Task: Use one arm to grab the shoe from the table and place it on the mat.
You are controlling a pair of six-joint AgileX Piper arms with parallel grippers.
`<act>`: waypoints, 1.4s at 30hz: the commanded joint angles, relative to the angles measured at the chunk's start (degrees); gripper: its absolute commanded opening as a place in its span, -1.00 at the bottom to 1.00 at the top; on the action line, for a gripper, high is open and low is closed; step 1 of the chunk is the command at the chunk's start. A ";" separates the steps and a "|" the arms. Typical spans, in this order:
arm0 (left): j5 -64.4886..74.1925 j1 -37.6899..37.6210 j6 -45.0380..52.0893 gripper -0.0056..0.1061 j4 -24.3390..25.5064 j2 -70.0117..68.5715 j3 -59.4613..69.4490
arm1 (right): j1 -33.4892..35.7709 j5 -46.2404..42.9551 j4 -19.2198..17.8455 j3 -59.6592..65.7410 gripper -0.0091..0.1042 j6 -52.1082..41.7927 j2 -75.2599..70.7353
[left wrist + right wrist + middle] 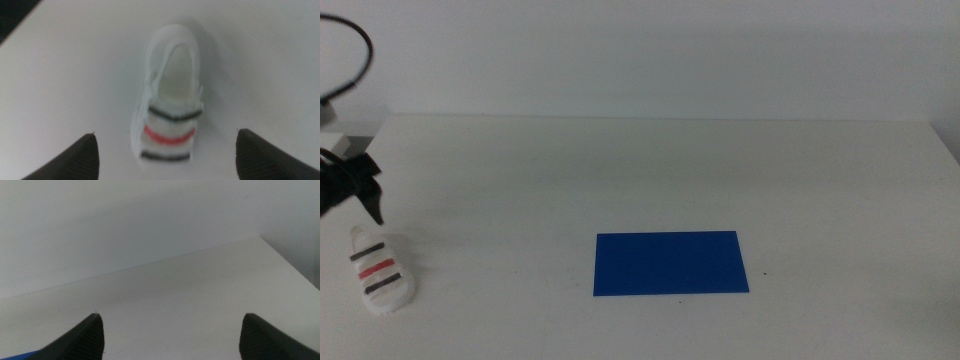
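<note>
The left gripper [370,200] is pictured poised just above and slightly beyond the shoe [382,270] at the near left of the white surface [650,170], its fingers [70,160] spread wide and nothing held between them. In the left wrist view the shoe [167,112] is framed between the two dark fingers, with bare surface showing on either side of it. A miss is judged possible from here: the shoe is small and light, and it could be nudged or rolled onto its side if one finger were brought down on the sole's edge before the other. A weak pinch across the soft straps could also let it slip on the long carry to the blue mat [670,263], which lies well apart to the right, near the centre. The shoe is seen as a white sandal with a thick pale sole, an open heel cup and bands of black, red and black across the front. The right gripper [170,340] is kept waiting off to the right, fingers wide apart and empty, with only a sliver of blue visible beside it.
</note>
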 commanded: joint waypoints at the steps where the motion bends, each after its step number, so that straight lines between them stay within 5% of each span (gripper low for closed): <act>1: -3.39 -0.05 1.22 0.78 -0.76 3.14 -0.62 | 0.10 -0.53 -0.40 0.14 0.56 -0.20 -0.27; 12: -11.86 -0.20 6.15 0.78 -5.39 12.13 -0.62 | 0.10 -0.53 -0.40 0.14 0.56 -0.20 -0.27; 16: -10.89 -0.30 5.98 0.62 -3.60 13.05 -0.62 | 0.10 -0.53 -0.40 0.14 0.56 -0.20 -0.27; 19: -9.56 -0.30 5.98 0.30 -3.48 13.05 -0.62 | 0.10 -0.53 -0.40 0.14 0.56 -0.20 -0.27; 26: -2.09 -4.31 5.52 -0.90 -4.89 11.76 -4.31 | 0.10 -0.53 -0.40 0.14 0.56 -0.20 -0.27; 33: 9.39 -23.26 -5.77 -0.93 2.19 14.85 -21.34 | 0.10 -0.53 -0.40 0.14 0.56 -0.20 -0.27; 42: 15.28 -43.76 -10.27 -0.93 1.67 29.39 -44.54 | 0.10 -0.53 -0.40 0.14 0.56 -0.20 -0.27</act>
